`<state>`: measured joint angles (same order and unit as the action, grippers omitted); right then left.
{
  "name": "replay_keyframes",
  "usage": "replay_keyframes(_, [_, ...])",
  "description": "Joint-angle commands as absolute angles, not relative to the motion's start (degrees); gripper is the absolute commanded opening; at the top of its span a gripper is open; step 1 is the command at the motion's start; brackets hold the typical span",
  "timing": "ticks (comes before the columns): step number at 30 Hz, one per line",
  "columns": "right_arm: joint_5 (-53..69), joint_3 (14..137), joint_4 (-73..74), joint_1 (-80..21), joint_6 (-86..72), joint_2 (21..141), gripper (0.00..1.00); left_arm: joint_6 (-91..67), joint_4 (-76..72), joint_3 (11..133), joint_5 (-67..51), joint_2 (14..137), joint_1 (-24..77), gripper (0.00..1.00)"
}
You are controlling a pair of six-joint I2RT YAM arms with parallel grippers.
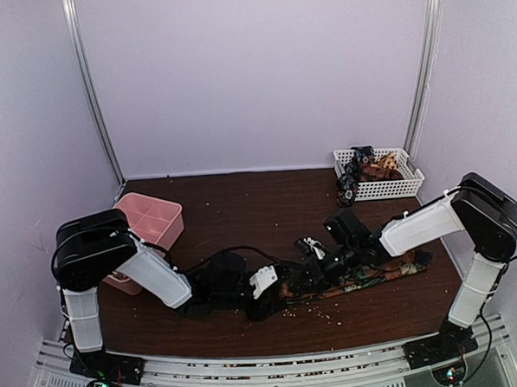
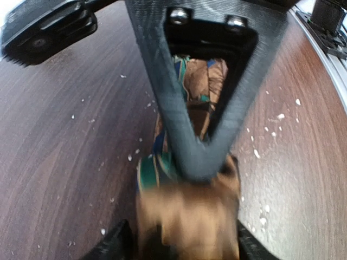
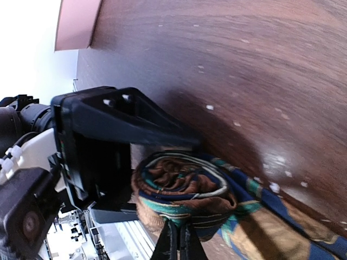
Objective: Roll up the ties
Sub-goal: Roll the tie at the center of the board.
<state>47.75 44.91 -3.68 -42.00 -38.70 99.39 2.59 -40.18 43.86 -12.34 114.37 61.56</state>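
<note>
A patterned brown, green and blue tie lies flat across the table, with its left end wound into a coil. In the left wrist view the coil is a brown blur between my left gripper's fingers. They stand apart on either side of it, so the left gripper is open. My right gripper is shut. Its tips are pressed together against the coil's outer layer, and I cannot see fabric between them. It comes in from the right, above the tie's flat tail.
A white basket at the back right holds loose, unrolled ties. A pink compartment box stands at the left. Pale crumbs are scattered near the tie. The table's front rail runs in front of the coil.
</note>
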Motion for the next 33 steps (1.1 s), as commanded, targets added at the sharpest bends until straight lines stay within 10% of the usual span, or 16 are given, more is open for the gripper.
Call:
replay_keyframes(1, [44.7,41.3,-1.4,-40.2,-37.0,100.0,0.0,0.2,-45.3,41.3,-11.8,112.7,61.7,0.66])
replay_keyframes(18, [43.2,39.4,-2.2,-37.4,-34.7,103.1,0.0,-0.7,-53.7,51.1,-9.1,122.3,64.3,0.74])
replay_keyframes(33, [43.7,41.3,-1.1,-38.8,-35.5,98.9,0.08,-1.5,-48.4,45.4,-13.7,120.5,62.8,0.33])
